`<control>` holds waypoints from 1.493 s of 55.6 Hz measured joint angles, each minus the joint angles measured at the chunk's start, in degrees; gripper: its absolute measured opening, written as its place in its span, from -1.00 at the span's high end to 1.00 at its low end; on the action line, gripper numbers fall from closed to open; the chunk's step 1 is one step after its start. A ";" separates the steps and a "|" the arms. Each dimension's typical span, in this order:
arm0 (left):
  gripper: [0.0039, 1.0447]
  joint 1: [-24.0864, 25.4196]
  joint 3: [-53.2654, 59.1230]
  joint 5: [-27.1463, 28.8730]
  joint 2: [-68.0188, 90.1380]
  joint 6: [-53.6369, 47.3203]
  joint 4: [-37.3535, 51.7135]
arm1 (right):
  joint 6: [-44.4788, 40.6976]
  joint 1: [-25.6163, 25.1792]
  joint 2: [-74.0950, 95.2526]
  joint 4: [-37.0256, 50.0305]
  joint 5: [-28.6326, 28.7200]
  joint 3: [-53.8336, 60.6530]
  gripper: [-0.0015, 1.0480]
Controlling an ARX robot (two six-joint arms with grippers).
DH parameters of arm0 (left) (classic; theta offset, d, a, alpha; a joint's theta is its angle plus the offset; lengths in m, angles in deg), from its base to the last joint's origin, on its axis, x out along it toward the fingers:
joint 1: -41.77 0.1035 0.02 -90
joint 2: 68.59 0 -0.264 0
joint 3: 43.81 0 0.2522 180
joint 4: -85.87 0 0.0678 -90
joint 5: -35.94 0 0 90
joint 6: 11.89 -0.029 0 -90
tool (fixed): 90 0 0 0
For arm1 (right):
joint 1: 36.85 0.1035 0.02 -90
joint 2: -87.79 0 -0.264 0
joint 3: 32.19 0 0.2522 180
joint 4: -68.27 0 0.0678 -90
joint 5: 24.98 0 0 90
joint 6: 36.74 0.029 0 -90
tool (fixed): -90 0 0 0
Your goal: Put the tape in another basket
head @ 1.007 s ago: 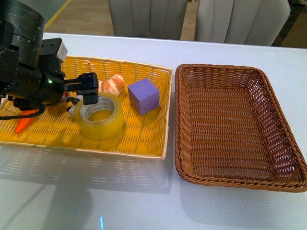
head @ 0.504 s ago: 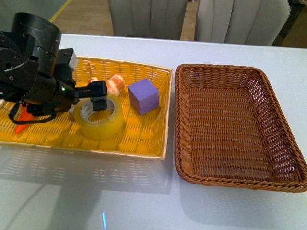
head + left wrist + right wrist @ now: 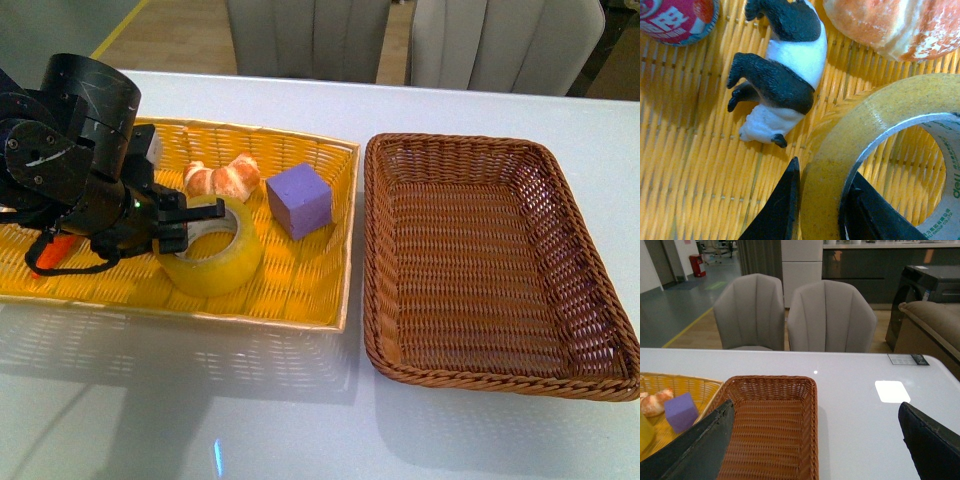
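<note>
The tape [image 3: 210, 248], a wide yellowish roll with a pale core, lies in the yellow woven tray [image 3: 300, 290] on the left of the table. My left gripper [image 3: 185, 222] is shut on its near-left wall, one finger inside the ring and one outside; the left wrist view shows the black fingers [image 3: 782, 210] pinching the tape's wall [image 3: 850, 145]. The dark brown wicker basket [image 3: 470, 140] stands to the right, with nothing in it; it also shows in the right wrist view [image 3: 765, 385]. My right gripper [image 3: 815, 450] is open, up above the table and out of the front view.
In the yellow tray are a purple cube [image 3: 298, 199], a bread roll [image 3: 222, 178] and an orange thing [image 3: 45, 255] under my arm. The left wrist view shows a panda figure [image 3: 780, 70] and a red can [image 3: 677, 20]. Grey chairs [image 3: 400, 40] stand behind the table.
My left gripper has come down and forward onto the tape's left wall and shut on it. The tape has tilted slightly. The bread roll now shows more fully.
</note>
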 joint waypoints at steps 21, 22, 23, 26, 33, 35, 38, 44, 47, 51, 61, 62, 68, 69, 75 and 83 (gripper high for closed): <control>0.70 -4.68 -0.92 -0.02 -11.47 -0.20 -2.89 | 0.00 0.00 0.00 0.00 0.00 0.00 -0.83; 0.70 -5.01 -1.27 -0.02 -11.50 -0.20 -3.10 | 0.00 0.00 0.00 0.00 0.00 0.00 -0.83; 0.70 -5.73 -1.97 -0.02 -11.52 -0.22 -3.50 | 0.00 0.00 0.00 0.00 0.00 0.00 -0.83; 0.70 -8.37 -4.87 0.00 -11.43 -0.22 -5.40 | 0.00 0.00 0.00 0.00 0.00 0.00 -0.83; 0.70 -12.87 -11.08 -0.20 -10.21 -0.39 -7.93 | 0.00 0.00 0.00 0.00 0.00 0.00 -0.83; 0.70 -13.84 -12.85 -0.33 -9.49 -0.37 -8.59 | 0.00 0.00 0.00 0.00 0.00 0.00 -0.83; 0.70 -15.37 -15.80 -0.61 -7.89 0.04 -9.88 | 0.00 0.00 0.00 0.00 0.00 0.00 -0.83; 0.70 -17.68 -20.24 -0.63 -4.35 0.81 -11.78 | -0.02 0.00 0.00 0.00 0.00 0.00 -0.83; 0.70 -18.80 -22.08 -0.70 -2.34 1.18 -12.66 | 0.00 0.00 0.00 0.00 0.00 0.00 -0.83; 0.70 -20.06 -24.02 -0.81 -0.15 1.57 -13.57 | 0.00 0.00 0.00 0.00 0.00 0.00 -0.83; 0.70 -22.91 -28.33 -1.55 4.24 2.21 -15.52 | 0.00 0.00 0.00 0.00 0.00 0.00 -0.83; 0.70 -23.23 -28.87 -1.62 4.57 2.34 -15.76 | 0.00 0.00 0.00 0.00 0.00 0.00 -0.83; 0.70 -24.28 -31.10 -1.81 6.40 2.60 -16.68 | 0.00 0.00 0.00 0.00 0.00 0.00 -0.83; 0.70 -24.39 -31.32 -1.86 6.60 2.60 -16.76 | 0.00 0.00 0.00 0.00 -0.02 0.00 -0.83; 0.70 -25.07 -32.94 -2.29 8.24 2.80 -17.57 | 0.00 0.00 0.00 0.00 0.00 0.00 -0.83; 0.70 -25.29 -34.10 -2.60 9.57 3.10 -18.43 | 0.00 0.00 0.00 0.00 0.00 0.00 -0.83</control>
